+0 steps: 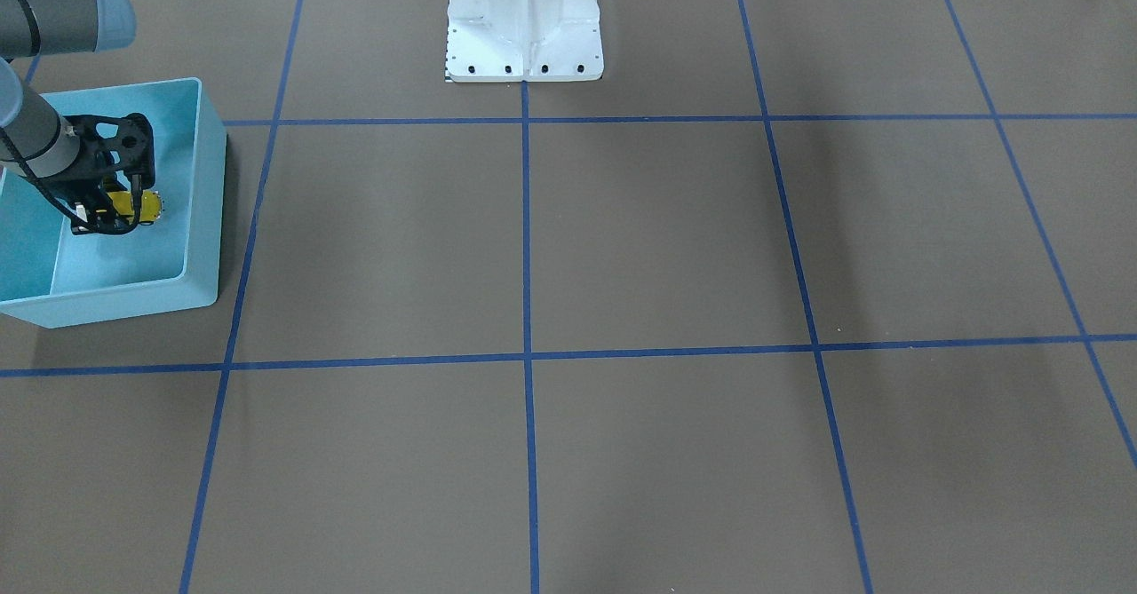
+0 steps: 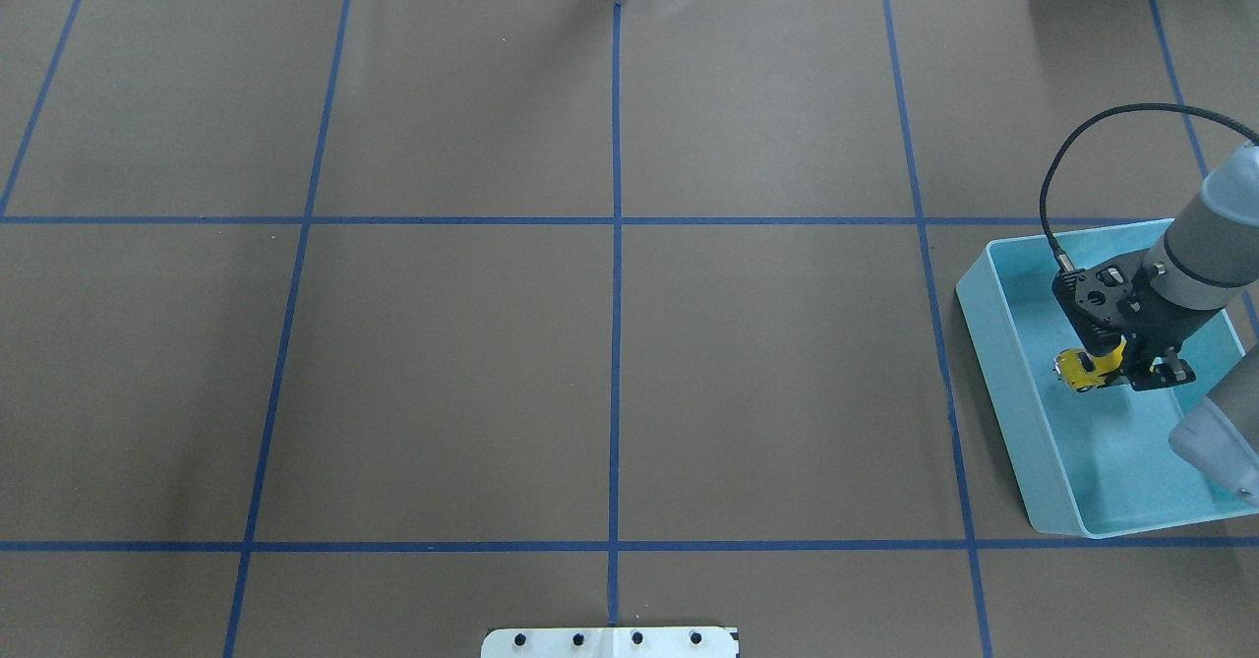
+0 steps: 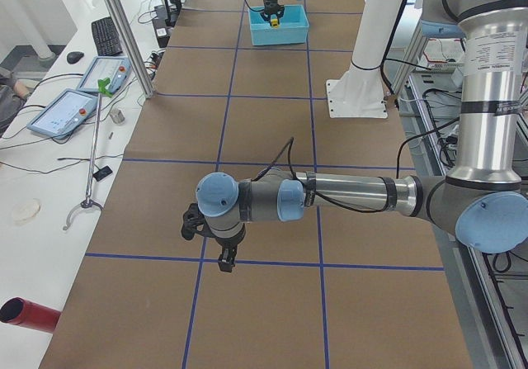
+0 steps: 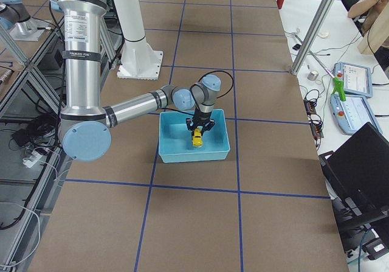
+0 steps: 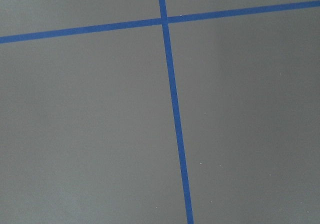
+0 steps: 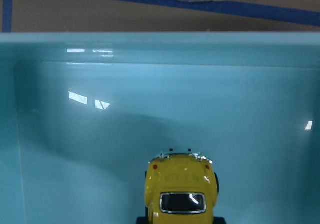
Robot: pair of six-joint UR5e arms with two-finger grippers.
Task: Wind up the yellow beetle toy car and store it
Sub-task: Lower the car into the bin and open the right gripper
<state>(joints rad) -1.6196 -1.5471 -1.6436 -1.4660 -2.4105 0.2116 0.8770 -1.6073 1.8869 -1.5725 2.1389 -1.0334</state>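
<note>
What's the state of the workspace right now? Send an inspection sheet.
Surface: brown table with blue tape grid.
Job's things: yellow beetle toy car inside light blue bin, gripped.
Clutter: nothing seen.
Grippers: right pincer shut on the car; left pincer over the table, state unclear.
Cables: black cable loops off the right wrist.
Surroundings: touchscreen pendants on side desk.

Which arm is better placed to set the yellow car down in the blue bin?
Right: the right gripper holds the yellow beetle toy car inside the light blue bin; the left gripper hangs far from it.
</note>
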